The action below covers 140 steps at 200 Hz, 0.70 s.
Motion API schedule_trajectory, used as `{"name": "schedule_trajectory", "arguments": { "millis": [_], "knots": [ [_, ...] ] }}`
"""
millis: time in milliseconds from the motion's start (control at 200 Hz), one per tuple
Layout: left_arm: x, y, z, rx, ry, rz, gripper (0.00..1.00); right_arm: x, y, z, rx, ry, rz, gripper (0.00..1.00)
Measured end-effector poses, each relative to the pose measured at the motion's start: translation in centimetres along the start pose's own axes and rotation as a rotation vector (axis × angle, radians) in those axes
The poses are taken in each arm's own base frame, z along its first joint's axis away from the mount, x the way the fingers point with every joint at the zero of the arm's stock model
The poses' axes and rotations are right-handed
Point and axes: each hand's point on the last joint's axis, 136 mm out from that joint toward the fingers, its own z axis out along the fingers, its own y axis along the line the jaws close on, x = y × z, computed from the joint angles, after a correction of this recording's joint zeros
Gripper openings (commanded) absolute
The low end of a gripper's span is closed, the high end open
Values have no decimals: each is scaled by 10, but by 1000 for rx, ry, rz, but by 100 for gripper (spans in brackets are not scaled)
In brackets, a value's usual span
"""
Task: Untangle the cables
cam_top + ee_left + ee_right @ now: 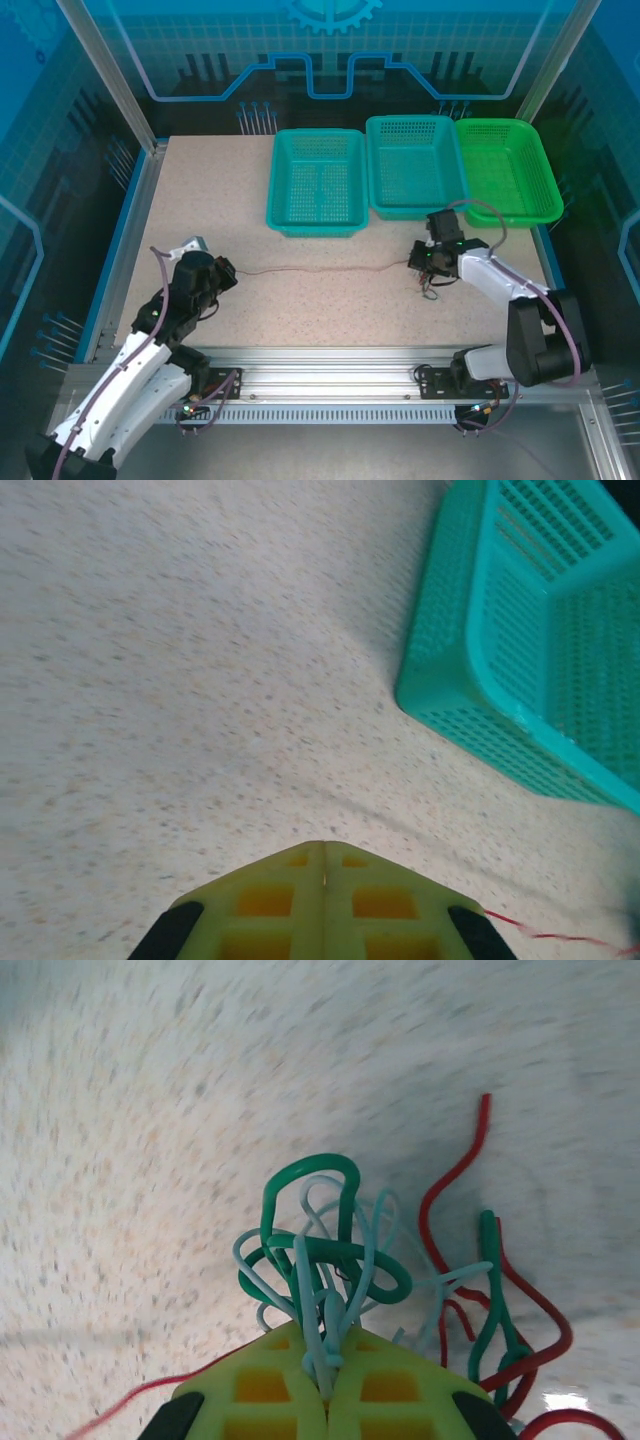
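**A:** Nearest first. What is the left one doing?

**B:** At the lower left of the overhead frame, the left claw [222, 272] is fully closed. A hair-thin red wire [320, 268] runs from it across the speckled beige bench [200, 200] towards the right. In its own wrist view the yellow-green pads [215, 918] meet with no gap, and the red strand leaves at the lower right corner. I judge it has that wire's end pinched.

**A:** And the other?

**B:** The right claw [328, 1385] is closed too, clamped on the tangle of thin green, pale whitish and red cables [322, 1250]. The tangle's loops stand above its tips, at right of centre overhead. More red and green loops lie loose beside it.

**A:** What could go wrong?

**B:** The red wire already looks nearly straight. Pulling the arms further apart could cinch the knot instead of freeing it. So fine a strand could also slip out of the pads. The right claw grips several strands at once, so any lift would drag the whole bundle.

**A:** Farther back?

**B:** Three perforated plastic baskets sit along the upper frame, well apart from the wires: two teal ones [316, 228] and a green one [520, 215].
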Motion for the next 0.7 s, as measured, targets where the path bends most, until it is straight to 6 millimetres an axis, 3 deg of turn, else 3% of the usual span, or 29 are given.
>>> {"name": "schedule_trajectory", "arguments": {
  "millis": [170,255,430,510,635,700],
  "knots": [
    [-43,13,-29,-78,-147,-58,0,-17,-62,-16,68,-98,244,3],
    [-53,18,-39,-81,-199,-80,0,-14,-64,-13,74,-84,258,3],
    [-52,15,-35,-92,-173,-52,0,-5,-65,-1,75,-31,265,6],
    [-58,6,-38,-78,-165,-30,0,-5,-60,-1,45,-21,250,17],
    [-82,-20,-54,-25,-197,-9,0,0,-43,-1,-19,12,210,52],
    [-102,-39,-68,11,-231,3,0,2,-31,-4,-44,36,177,59]
  ]
}}
